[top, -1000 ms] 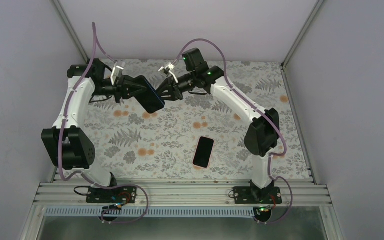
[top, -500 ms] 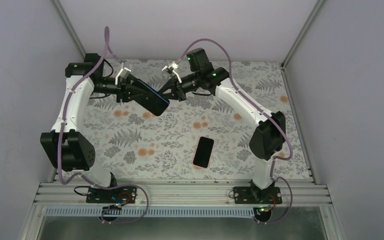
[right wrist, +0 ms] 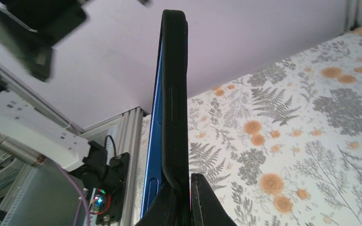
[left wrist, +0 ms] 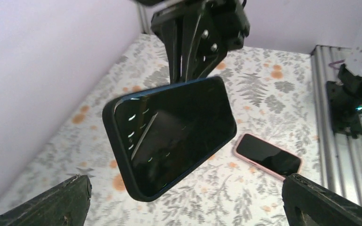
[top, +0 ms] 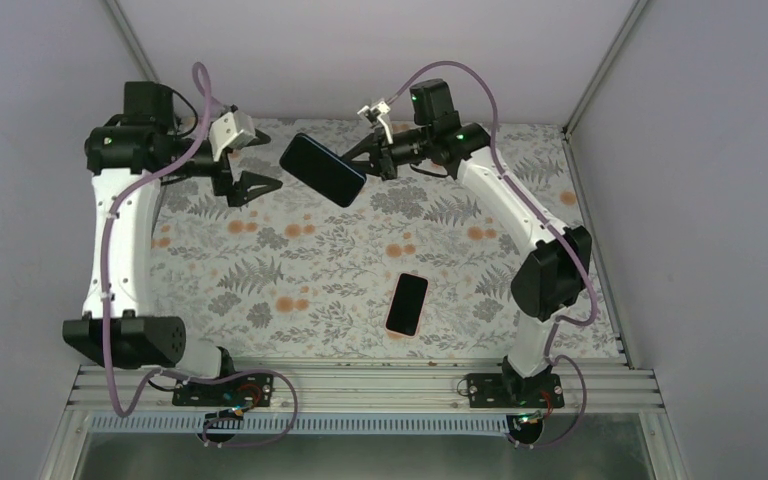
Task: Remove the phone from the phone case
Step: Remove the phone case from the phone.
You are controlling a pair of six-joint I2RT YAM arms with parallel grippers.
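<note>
A phone in a dark phone case [top: 322, 169] hangs in the air over the back of the table, screen tilted up. My right gripper [top: 368, 155] is shut on its right end. In the right wrist view the black phone case [right wrist: 174, 94] stands edge-on between the fingers of the right gripper [right wrist: 190, 181], and the blue phone edge [right wrist: 153, 165] shows beside it on the left. My left gripper [top: 260, 158] is open and apart from the phone, to its left. Its wrist view shows the phone's screen [left wrist: 169, 136] ahead of the wide-spread left gripper [left wrist: 184, 202].
A second phone in a pink case [top: 407, 303] lies flat on the floral table [top: 290, 270], near the front middle; it also shows as the pink-cased phone [left wrist: 268, 155]. Grey walls and aluminium frame rails [top: 360, 385] close the table in.
My left gripper opened, let go of the phone and drew back to the left. My right gripper closed on the phone's end and carried it up and toward the back.
</note>
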